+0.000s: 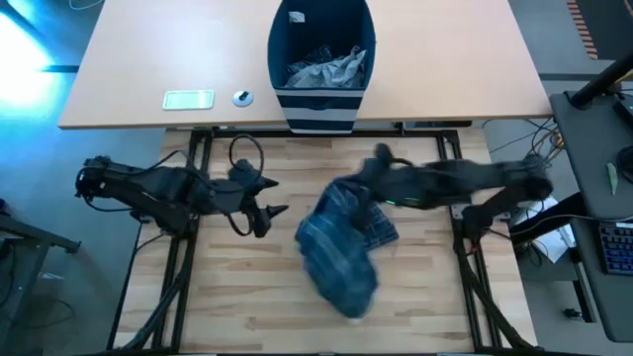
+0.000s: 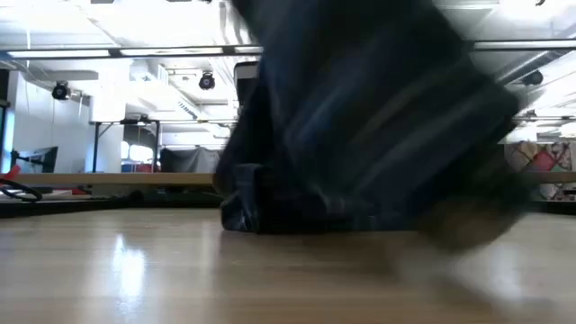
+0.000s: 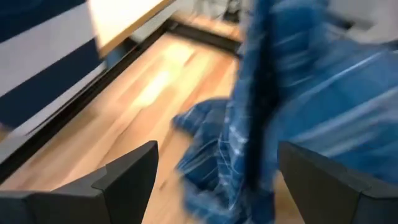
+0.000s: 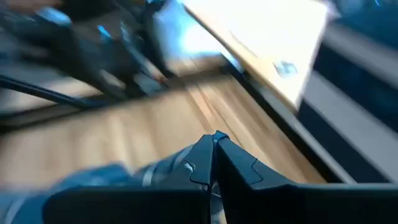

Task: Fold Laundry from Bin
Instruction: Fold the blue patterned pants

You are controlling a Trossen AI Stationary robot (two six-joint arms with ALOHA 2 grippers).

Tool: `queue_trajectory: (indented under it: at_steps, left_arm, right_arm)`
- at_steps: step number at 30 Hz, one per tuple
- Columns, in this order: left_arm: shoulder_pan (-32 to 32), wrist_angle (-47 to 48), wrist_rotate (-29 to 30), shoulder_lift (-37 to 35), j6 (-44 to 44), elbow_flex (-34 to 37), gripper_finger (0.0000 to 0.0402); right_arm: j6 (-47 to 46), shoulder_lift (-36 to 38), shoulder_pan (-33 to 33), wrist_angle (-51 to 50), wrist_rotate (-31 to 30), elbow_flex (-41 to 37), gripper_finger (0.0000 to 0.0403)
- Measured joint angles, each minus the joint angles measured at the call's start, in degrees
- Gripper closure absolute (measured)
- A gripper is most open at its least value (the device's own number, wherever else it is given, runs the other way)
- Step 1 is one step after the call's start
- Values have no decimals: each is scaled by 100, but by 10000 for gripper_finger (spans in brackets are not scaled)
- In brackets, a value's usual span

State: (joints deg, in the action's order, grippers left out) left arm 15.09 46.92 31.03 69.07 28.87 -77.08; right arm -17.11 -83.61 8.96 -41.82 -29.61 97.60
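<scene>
The right pincer (image 1: pixel 348 188) is clamped tight on the top of a blue-and-white plaid garment (image 1: pixel 341 247), holding it above the middle of the wooden desk (image 1: pixel 247 297). In the right wrist view the two fingers (image 4: pixel 205 163) meet at their tips with plaid cloth (image 4: pixel 124 177) bunched against them. The garment hangs down from that grip; its lower part reaches the desk surface, seen in the low view as a dark fold (image 2: pixel 243 211) resting on the wood.

The left pincer (image 1: pixel 265 216) stands wide open and holds nothing, just left of the hanging garment and apart from it.

The bin (image 1: pixel 321 69) sits on the lighter desk (image 1: pixel 148 59) behind, at its near edge, with pale cloth (image 1: pixel 326 69) bunched inside.

Open wood lies along the near edge of the desk and to the left of the garment. On the right, the arm itself crosses the surface above the garment's upper edge. A flat pale object (image 1: pixel 188 99) and a small round item (image 1: pixel 242 97) lie left of the bin.
</scene>
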Motion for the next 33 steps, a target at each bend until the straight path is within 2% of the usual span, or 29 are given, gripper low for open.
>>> queue_trajectory:
  at_steps: [3, 6, 9, 12, 16, 19, 22, 25, 28, 33]
  left_arm:
    - [66, 440, 105, -27, 385, 41, 90]
    - [108, 517, 109, -80, 740, 368, 90]
    - [140, 496, 78, -76, 1071, 788, 90]
    - [190, 38, -274, -60, 1389, 1233, 90]
    - [527, -994, -804, 107, 1240, 1741, 90]
    - [888, -1566, -808, 338, 1116, 2050, 90]
    - [1213, -2199, -768, 669, 987, 2266, 90]
    - [1397, -2399, -723, 1112, 932, 2364, 90]
    - [1401, -2423, -607, 1554, 1383, 2385, 90]
    - [1415, -3232, -303, 2182, 1666, 2362, 90]
  right_arm:
    - [-160, -421, -541, -39, 381, -164, 385]
    - [-379, -599, -923, -209, 800, -147, 355]
    - [-502, -526, -1070, -717, 849, -129, 309]
    - [-241, -349, -1070, -1284, 755, -181, 262]
    - [384, -76, -743, -1428, 719, -495, 216]
    - [849, -38, -311, -1318, 930, -869, 198]
    - [1408, -94, 154, -686, 1279, -1413, 194]
    - [1832, -335, 549, 291, 1564, -1959, 193]
    - [1739, -748, 750, 958, 1596, -2225, 193]
    - [1860, -1441, 870, 947, 1514, -1994, 194]
